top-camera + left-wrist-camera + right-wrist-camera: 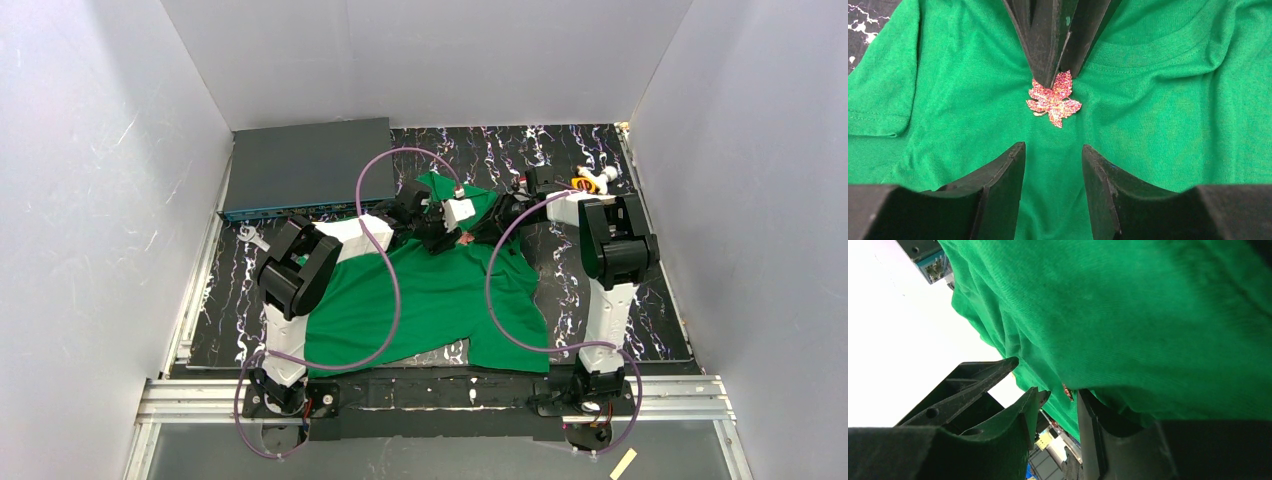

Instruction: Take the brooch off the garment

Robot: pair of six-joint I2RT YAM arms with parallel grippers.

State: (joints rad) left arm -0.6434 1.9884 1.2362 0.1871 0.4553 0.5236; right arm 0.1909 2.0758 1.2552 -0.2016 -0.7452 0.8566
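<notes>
Garment [440, 300] of bright green cloth, short-sleeved, lies spread and rumpled over a black, white-veined surface [225, 320] enclosed by plain white walls. Two robot arms reach in from the garment's near edge and meet above its upper chest. The left arm comes over the garment's left side and the right arm over its right side.

The brooch [1054, 100], a tiny glittering red-pink maple leaf, sits flat on the garment's front, just below the curved neckline band [1148, 55].

The left gripper [1053, 146] hovers over the garment's chest, on the hem side of the leaf. Its two dark fingers stand partly apart with only green cloth between them, and it holds nothing.

The right gripper [1058, 392] comes down onto the garment from the neckline side. Its fingers are also partly apart, with the leaf's top lobe lying between their tips. Whether they pinch the lobe or merely straddle it cannot be told. Seen from the right wrist, folds of the garment fill most of the sight, and only a sliver of the red leaf shows between that gripper's fingertips.

Beyond the garment's far left corner lies a flat grey box [305, 165]. Beyond its far right side sits a small orange-yellow ring [584, 181].
</notes>
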